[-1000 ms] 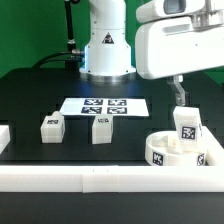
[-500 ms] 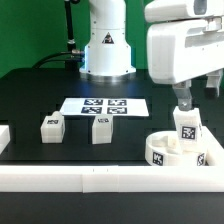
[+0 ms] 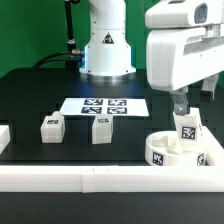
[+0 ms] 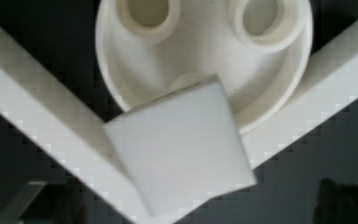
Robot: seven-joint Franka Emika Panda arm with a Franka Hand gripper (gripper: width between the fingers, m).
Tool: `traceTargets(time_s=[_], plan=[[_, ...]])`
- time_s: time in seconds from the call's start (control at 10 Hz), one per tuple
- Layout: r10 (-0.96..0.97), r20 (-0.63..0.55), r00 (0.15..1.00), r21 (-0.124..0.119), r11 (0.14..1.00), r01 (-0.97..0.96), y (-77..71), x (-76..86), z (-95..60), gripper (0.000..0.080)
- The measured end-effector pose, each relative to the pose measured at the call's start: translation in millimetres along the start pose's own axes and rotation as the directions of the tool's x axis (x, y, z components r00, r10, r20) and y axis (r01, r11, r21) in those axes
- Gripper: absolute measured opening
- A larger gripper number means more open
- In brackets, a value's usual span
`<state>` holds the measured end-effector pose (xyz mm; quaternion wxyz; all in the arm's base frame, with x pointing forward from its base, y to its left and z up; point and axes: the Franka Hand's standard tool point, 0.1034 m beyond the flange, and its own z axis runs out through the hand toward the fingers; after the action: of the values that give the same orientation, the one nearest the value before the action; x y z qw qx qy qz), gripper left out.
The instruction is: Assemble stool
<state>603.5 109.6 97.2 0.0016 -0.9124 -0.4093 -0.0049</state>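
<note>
The round white seat disc (image 3: 172,153) lies at the exterior view's lower right, in the corner of the white rail. One tagged leg (image 3: 187,128) stands upright in it. Two more tagged legs (image 3: 52,128) (image 3: 101,129) stand loose on the black table. My gripper (image 3: 190,103) hangs just above the upright leg, jaws open and empty. In the wrist view the seat (image 4: 194,60) shows two holes, and the leg's blank end (image 4: 179,150) lies between my widely spread dark fingers (image 4: 30,202).
The marker board (image 3: 105,106) lies flat at mid table in front of the robot base (image 3: 106,50). A long white border rail (image 3: 90,178) runs along the front edge and shows as two slanted bands in the wrist view (image 4: 34,100).
My hand has moved toward the exterior view's left and come over the upright leg. The leg, the seat and the two loose legs have not moved.
</note>
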Motion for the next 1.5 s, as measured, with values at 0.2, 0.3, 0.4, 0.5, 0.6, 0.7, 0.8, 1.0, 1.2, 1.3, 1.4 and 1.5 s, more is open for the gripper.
traceTargets(time_s=[0.2,0.3,0.4,0.5,0.6,0.7,0.8,1.0,1.2,1.3,1.4,1.5], plan=[[-0.036,0.016,0.999,-0.009,0.999,0.036,5.3,4.3,1.0,0.0648],[-0.034,0.017,0.999,-0.008,0.999,0.034,4.9,4.0,1.6,0.0648],[-0.034,0.017,0.999,-0.008,0.999,0.034,4.8,4.1,1.7,0.0648],[-0.033,0.017,0.999,-0.008,0.999,0.034,4.9,3.8,2.0,0.0648],[-0.037,0.018,0.999,-0.007,0.999,0.037,5.3,3.3,2.8,0.0648],[-0.059,0.016,0.998,-0.009,0.998,0.059,6.4,2.5,5.8,0.0648],[-0.064,0.019,0.998,-0.006,0.998,0.064,6.2,1.2,9.1,0.0648],[-0.074,0.025,0.997,-0.001,0.997,0.074,6.1,-1.0,13.5,0.0648],[-0.072,0.027,0.997,0.001,0.997,0.072,6.7,-2.4,15.1,0.0612],[-0.072,0.027,0.997,0.001,0.997,0.072,6.7,-2.4,15.1,0.0612],[-0.071,0.027,0.997,0.001,0.997,0.071,6.7,-2.4,15.2,0.0476],[-0.071,0.027,0.997,0.001,0.997,0.071,6.7,-2.5,15.3,0.0331]])
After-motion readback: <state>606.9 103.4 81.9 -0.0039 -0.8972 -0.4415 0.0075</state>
